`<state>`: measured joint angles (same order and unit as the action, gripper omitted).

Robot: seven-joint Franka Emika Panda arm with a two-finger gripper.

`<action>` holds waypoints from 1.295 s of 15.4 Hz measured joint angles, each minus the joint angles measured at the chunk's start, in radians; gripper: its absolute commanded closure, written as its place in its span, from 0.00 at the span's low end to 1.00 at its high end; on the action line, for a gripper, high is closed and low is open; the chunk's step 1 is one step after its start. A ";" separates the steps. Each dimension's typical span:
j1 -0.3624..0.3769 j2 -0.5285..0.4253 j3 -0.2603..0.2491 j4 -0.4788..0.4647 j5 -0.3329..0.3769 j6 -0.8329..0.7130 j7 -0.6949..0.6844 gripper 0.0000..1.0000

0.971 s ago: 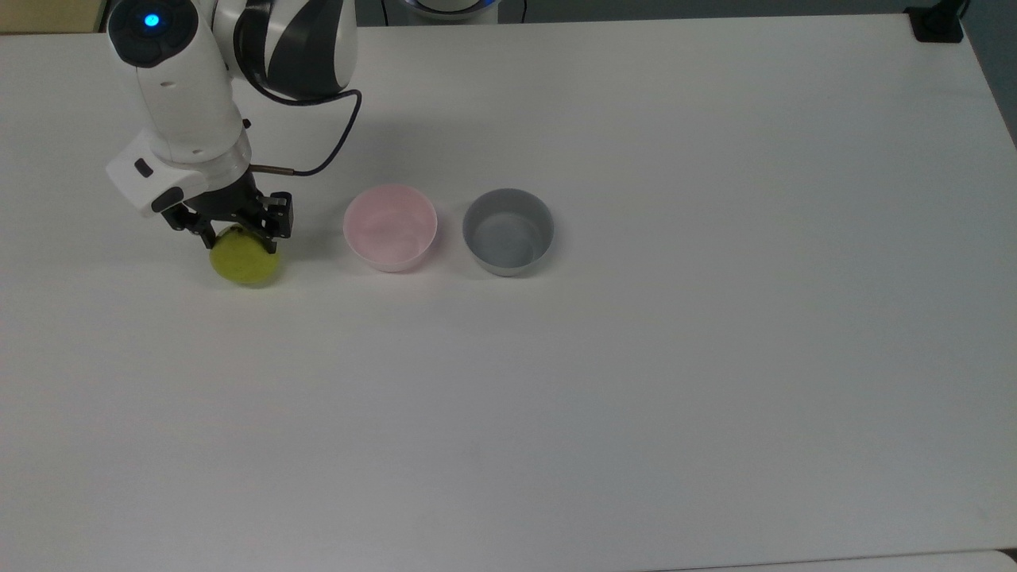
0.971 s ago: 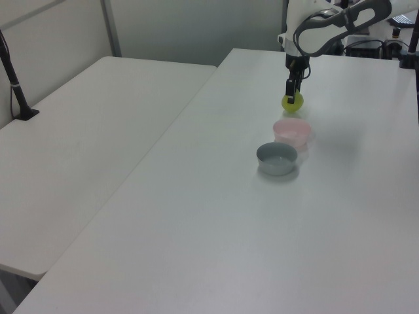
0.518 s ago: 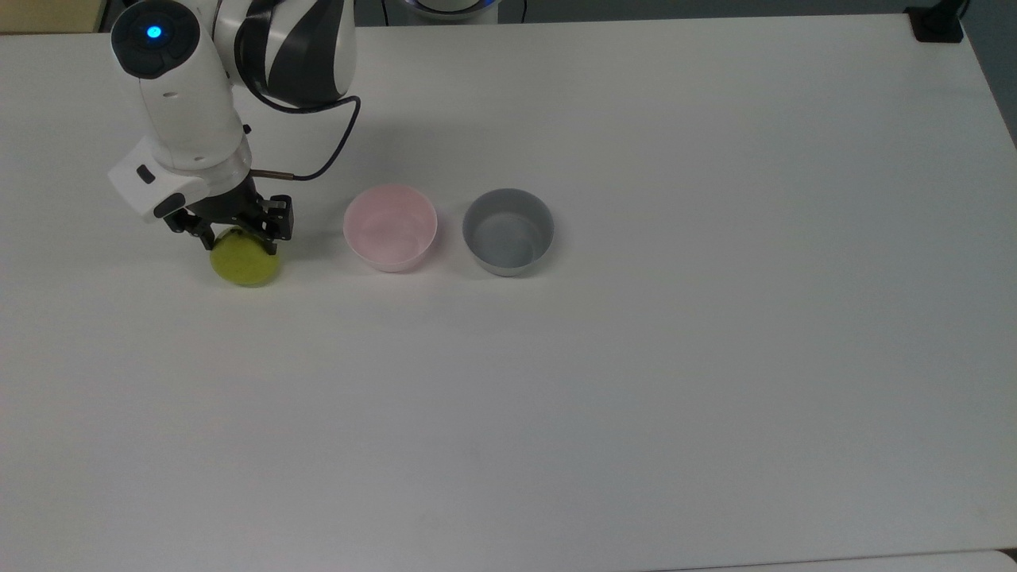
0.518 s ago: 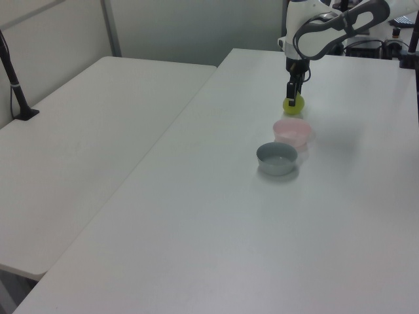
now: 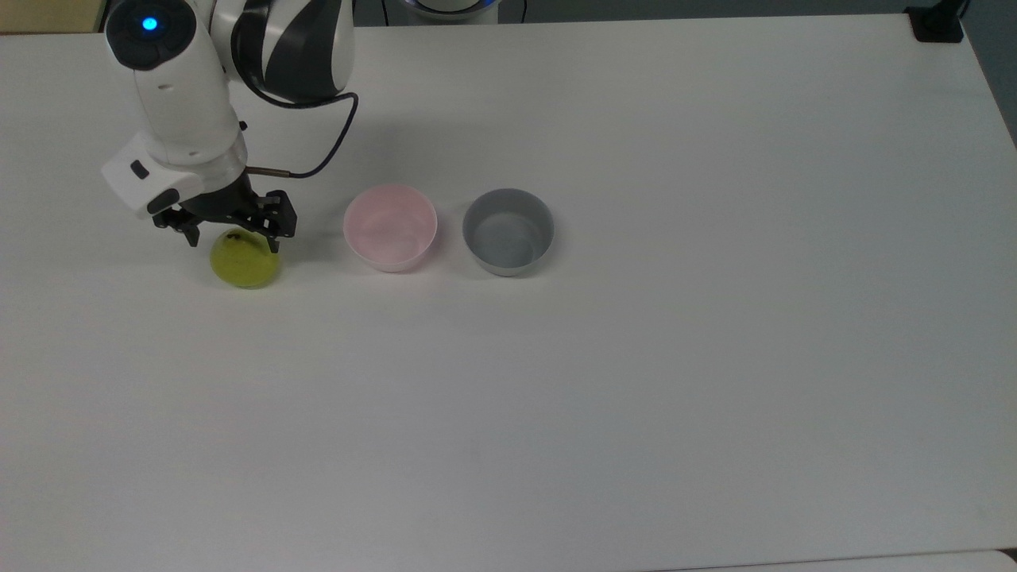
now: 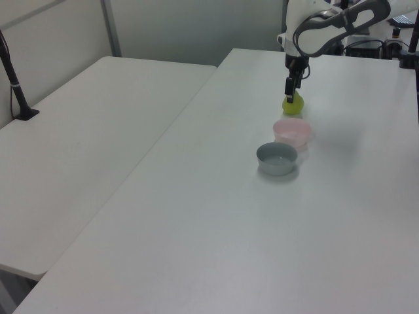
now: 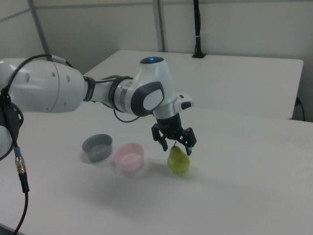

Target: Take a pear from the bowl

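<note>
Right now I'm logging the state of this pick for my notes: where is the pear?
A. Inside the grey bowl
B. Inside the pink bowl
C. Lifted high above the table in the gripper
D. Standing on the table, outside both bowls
D. The pear stands upright on the table, beside the pink bowl rather than in it, with the open gripper just above its top.

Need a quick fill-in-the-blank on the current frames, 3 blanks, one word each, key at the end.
1. The pear stands on the ______, not in a bowl.
2. The gripper hangs just above the pear with its fingers ______.
3. In the top view, the pink bowl sits between the pear and the ______ bowl.

Missing words: table; open; grey
</note>
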<state>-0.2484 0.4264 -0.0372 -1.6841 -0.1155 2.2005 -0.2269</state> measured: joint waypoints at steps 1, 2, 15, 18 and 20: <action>0.000 -0.010 0.000 0.006 0.000 -0.007 0.000 0.00; 0.001 -0.025 0.000 0.010 0.000 -0.023 0.001 0.00; 0.238 -0.219 0.023 0.054 0.001 -0.293 0.175 0.00; 0.294 -0.241 0.023 0.059 0.001 -0.328 0.205 0.00; 0.320 -0.267 0.023 0.060 0.001 -0.355 0.221 0.00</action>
<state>0.0719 0.1593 -0.0138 -1.6243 -0.1149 1.8453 -0.0062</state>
